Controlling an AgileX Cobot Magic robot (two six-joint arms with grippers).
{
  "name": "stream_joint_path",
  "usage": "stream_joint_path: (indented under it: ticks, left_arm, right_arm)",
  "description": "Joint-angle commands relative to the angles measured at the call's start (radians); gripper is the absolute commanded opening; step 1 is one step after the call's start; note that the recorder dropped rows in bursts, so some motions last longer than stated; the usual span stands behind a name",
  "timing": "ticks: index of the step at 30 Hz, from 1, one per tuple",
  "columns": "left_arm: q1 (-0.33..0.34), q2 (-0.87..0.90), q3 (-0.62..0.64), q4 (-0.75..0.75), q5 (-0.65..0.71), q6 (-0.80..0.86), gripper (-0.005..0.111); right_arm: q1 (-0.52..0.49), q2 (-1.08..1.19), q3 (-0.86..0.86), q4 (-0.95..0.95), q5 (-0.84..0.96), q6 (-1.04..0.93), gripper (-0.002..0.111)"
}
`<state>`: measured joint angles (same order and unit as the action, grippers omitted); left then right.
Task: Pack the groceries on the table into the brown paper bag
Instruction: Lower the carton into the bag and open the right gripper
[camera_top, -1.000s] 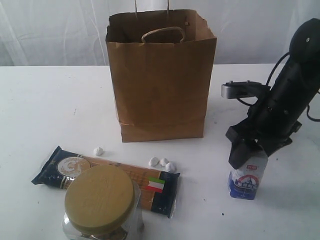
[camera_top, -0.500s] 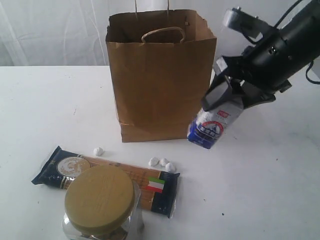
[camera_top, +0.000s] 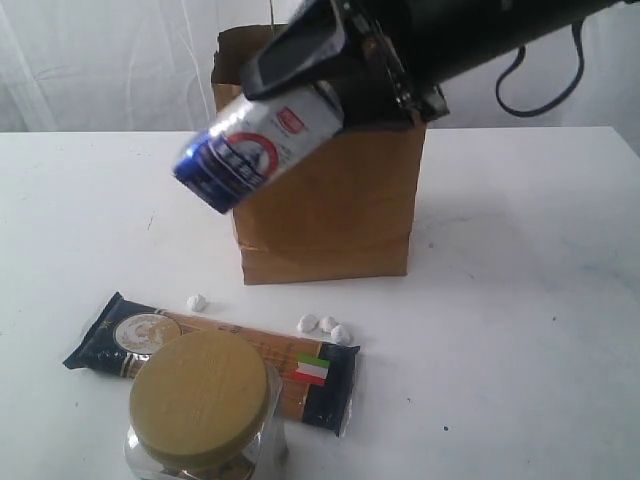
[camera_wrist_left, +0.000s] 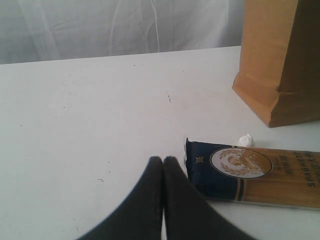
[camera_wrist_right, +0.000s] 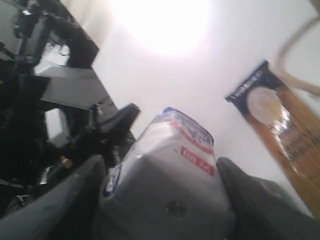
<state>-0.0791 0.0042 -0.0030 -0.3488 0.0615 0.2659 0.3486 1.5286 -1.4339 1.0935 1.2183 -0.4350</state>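
Your right claw (camera_wrist_right: 165, 195) clamps the small white-blue carton (camera_top: 255, 145), tilted and raised near the brown paper bag's (camera_top: 330, 210) rim, likely to clear it. Your left claw (camera_wrist_left: 163, 165) hovers over the bench (camera_top: 520, 300), closed and holding nothing.

The right arm (camera_top: 480, 35) is matte black, with a grey block (camera_top: 298, 50) and a looping black cable (camera_top: 545, 88). The left pincer (camera_wrist_left: 163, 160) is black, tapered.

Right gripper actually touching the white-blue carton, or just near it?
Touching. The right wrist view shows the right gripper with a finger pressed against each side of the small white-blue carton; the exterior view shows it held in the air.
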Motion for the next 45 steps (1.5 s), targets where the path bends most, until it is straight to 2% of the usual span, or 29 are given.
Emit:
stream_joint_path:
  ticks: [1,10,16,22,27,36,39,45]
  left_arm:
    - [-0.005,-0.004,0.003,-0.010,-0.001,0.000,0.000]
    - [-0.005,-0.004,0.003,-0.010,-0.001,0.000,0.000]
    - [-0.005,-0.004,0.003,-0.010,-0.001,0.000,0.000]
    - [-0.005,-0.004,0.003,-0.010,-0.001,0.000,0.000]
    - [-0.005,-0.004,0.003,-0.010,-0.001,0.000,0.000]
    - [-0.005,-0.004,0.003,-0.010,-0.001,0.000,0.000]
    - [-0.005,-0.004,0.003,-0.010,-0.001,0.000,0.000]
    - [-0.005,-0.004,0.003,-0.010,-0.001,0.000,0.000]
  right_arm:
    - [0.019,-0.017,-0.056,0.181,-0.072,-0.100,0.036]
    - [0.019,0.001,-0.112,0.215,-0.660,-0.286,0.036]
    - [0.019,0.079,-0.112,0.215,-0.914,-0.418,0.036]
    - [0.019,0.172,-0.112,0.211,-0.925,-0.535,0.036]
    - [0.019,0.209,-0.112,0.198,-0.886,-0.538,0.036]
    - [0.019,0.211,-0.112,-0.120,-0.781,-0.466,0.037]
    - [0.019,0.211,-0.112,-0.210,-0.777,-0.414,0.040]
    - [0.019,0.211,-0.112,-0.231,-0.779,-0.390,0.052]
